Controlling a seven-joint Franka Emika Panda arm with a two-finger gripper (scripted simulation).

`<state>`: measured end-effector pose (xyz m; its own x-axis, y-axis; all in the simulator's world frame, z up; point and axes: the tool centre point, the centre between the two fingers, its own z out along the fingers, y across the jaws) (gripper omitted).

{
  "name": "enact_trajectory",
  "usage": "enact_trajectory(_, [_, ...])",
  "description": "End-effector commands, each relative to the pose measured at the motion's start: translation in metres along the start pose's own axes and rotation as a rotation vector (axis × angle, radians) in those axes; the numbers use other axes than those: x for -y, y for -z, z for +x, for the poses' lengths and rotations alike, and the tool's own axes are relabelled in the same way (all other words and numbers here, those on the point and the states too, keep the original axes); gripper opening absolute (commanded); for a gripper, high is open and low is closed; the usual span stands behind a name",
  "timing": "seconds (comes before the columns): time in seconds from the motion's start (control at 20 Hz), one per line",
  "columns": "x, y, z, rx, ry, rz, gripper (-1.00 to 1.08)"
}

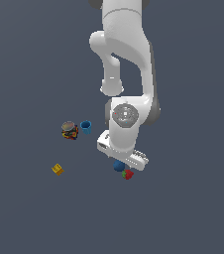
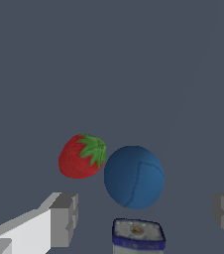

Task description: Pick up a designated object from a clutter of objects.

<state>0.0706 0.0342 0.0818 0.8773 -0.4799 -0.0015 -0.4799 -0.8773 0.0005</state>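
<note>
The dark-blue ball (image 2: 134, 177) lies on the grey floor, touching or nearly touching the red strawberry (image 2: 82, 156). In the exterior view the ball (image 1: 118, 166) peeks out from under the white hand, with the strawberry (image 1: 128, 174) beside it toward the exterior view's right. My gripper (image 2: 146, 218) is open, with its two grey fingertips (image 2: 64, 218) wide apart on either side of the ball and above it. Nothing is held. The fingers are hidden behind the hand in the exterior view.
A grey-blue block (image 2: 138, 235) sits close by the ball, between the fingers. Off to the exterior view's left stand a multicoloured can (image 1: 70, 130) with a grey lid, a lighter blue cup (image 1: 85, 127) and a yellow cube (image 1: 58, 169).
</note>
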Motion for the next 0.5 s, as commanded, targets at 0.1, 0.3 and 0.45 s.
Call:
enact_trajectory(0.1, [0.0,-0.005,0.0,-0.001,0.0,0.0,1.0])
enact_trajectory(0.3, [0.0,-0.021,0.0,-0.001,-0.002,0.0,1.0])
enact_trajectory(0.45, [-0.001,-0.037,-0.001,-0.001,-0.003,0.0,1.0])
